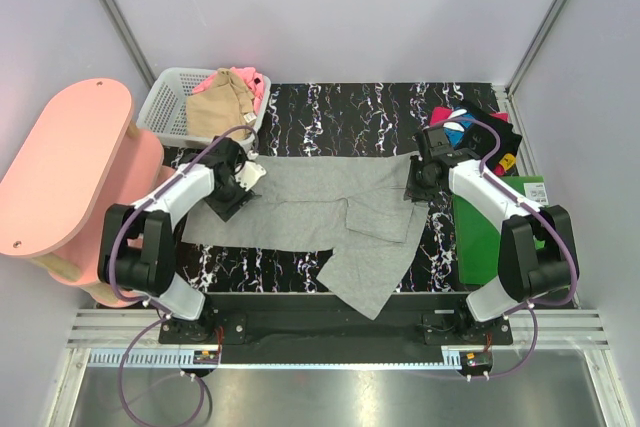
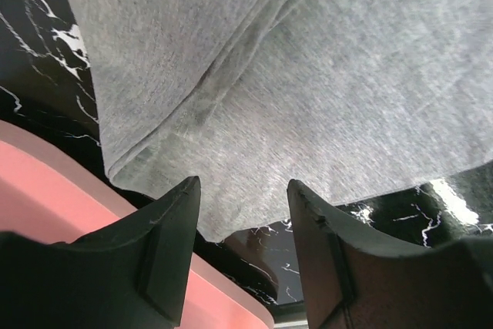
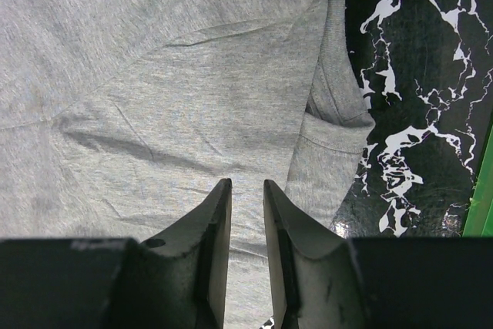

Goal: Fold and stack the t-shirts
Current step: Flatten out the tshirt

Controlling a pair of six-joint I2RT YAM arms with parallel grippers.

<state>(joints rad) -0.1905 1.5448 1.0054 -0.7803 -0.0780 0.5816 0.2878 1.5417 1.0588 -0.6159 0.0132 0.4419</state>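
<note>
A large light-grey t-shirt lies spread across the black marbled table, with one part folded over at the right and a flap hanging toward the front edge. My left gripper is at the shirt's left edge. In the left wrist view it is open, and a corner of the grey shirt lies just past its fingertips. My right gripper is at the shirt's right edge. Its jaws stand narrowly open over flat grey cloth. A tan t-shirt and a pink one lie in the basket. A black printed t-shirt lies at the back right.
The white lattice basket stands at the back left. A pink rounded stool is beside the table's left edge. A flat green board lies at the right, under the right arm.
</note>
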